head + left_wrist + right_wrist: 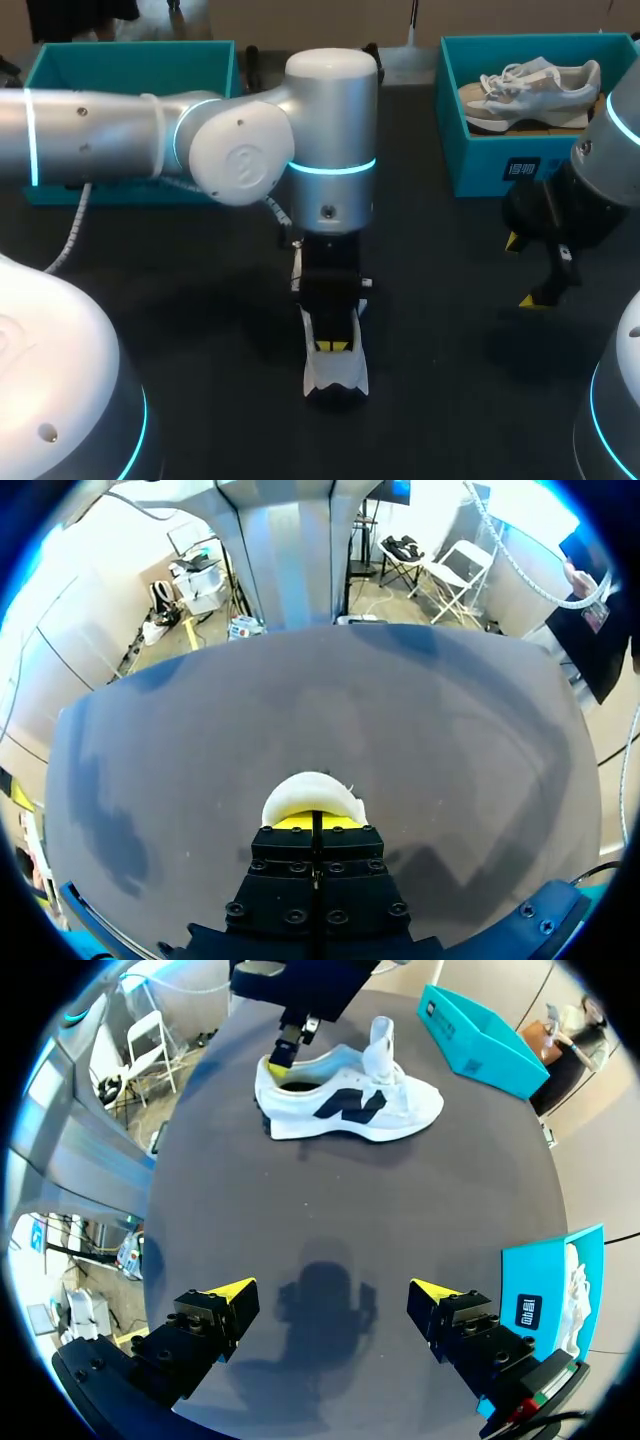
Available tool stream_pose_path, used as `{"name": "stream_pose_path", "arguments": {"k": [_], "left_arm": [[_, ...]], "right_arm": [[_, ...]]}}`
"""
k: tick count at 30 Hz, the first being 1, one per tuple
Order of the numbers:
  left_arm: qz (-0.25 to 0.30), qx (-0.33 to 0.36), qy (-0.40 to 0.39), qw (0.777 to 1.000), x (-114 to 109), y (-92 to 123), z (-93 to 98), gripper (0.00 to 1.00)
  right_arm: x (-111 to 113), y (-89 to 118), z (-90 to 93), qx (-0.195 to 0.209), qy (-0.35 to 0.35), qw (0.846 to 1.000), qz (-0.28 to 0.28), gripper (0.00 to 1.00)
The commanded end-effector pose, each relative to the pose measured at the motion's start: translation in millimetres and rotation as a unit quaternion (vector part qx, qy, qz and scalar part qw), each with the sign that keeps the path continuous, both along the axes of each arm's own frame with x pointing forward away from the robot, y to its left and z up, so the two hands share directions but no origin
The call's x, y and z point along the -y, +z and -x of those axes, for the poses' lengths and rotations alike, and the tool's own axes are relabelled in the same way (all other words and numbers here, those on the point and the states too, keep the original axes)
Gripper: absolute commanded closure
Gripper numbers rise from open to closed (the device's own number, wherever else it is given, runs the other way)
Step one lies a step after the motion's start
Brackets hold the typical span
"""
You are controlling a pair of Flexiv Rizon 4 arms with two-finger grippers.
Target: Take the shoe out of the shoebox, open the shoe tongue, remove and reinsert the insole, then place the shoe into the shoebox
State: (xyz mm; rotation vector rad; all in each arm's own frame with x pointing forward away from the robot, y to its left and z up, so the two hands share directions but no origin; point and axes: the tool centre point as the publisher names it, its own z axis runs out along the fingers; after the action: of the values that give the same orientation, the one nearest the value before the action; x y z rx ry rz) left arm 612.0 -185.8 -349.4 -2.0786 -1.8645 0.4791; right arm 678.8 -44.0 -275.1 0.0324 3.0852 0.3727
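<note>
Head view: a white shoe (335, 382) is being shown standing on its sole on the dark table (200, 320), out of both boxes. The left gripper (333, 347) is being held directly over this shoe's heel end, with its yellow tips lowered into the heel opening. Its fingers are being kept narrow, pressed almost together. Whether anything inside the shoe is being pinched cannot be told. From the left wrist view, the heel rim (308, 792) is being seen just ahead of those tips. From the right wrist view, the tongue (380, 1045) is being seen standing upright at the shoe's middle. The right gripper (332, 1292) is being held well apart from the shoe, off its side, fingers spread wide and holding nothing. One teal shoebox (480, 165), with a second shoe (530, 90) lying inside, is being seen well apart from the white shoe, past the right gripper. Another teal shoebox (130, 60) is being seen beyond the white shoe's toe end.
</note>
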Motion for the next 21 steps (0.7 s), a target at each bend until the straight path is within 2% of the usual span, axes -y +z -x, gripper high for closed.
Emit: {"name": "stream_pose_path", "arguments": {"k": [1,10,15,21], "left_arm": [[0.0,-0.001,-0.001,1.0,-1.6,-4.9,3.5,1.0],[-0.009,-0.004,0.0,1.0,-1.3,-25.0,3.2,1.0],[0.005,-0.003,-0.008,1.0,-8.7,-32.2,1.0,1.0],[-0.001,0.032,0.0,0.999,-14.8,-40.5,-6.1,1.0]], "right_arm": [[-0.1,-1.4,1.0,0.002,-0.001,1.0,0.0,0.0],[-0.1,-1.4,1.0,0.002,-0.001,1.0,0.0,0.0],[-0.1,-1.4,1.0,0.002,-0.001,1.0,0.0,0.0],[-0.1,-1.4,1.0,0.002,-0.001,1.0,0.0,0.0]]}}
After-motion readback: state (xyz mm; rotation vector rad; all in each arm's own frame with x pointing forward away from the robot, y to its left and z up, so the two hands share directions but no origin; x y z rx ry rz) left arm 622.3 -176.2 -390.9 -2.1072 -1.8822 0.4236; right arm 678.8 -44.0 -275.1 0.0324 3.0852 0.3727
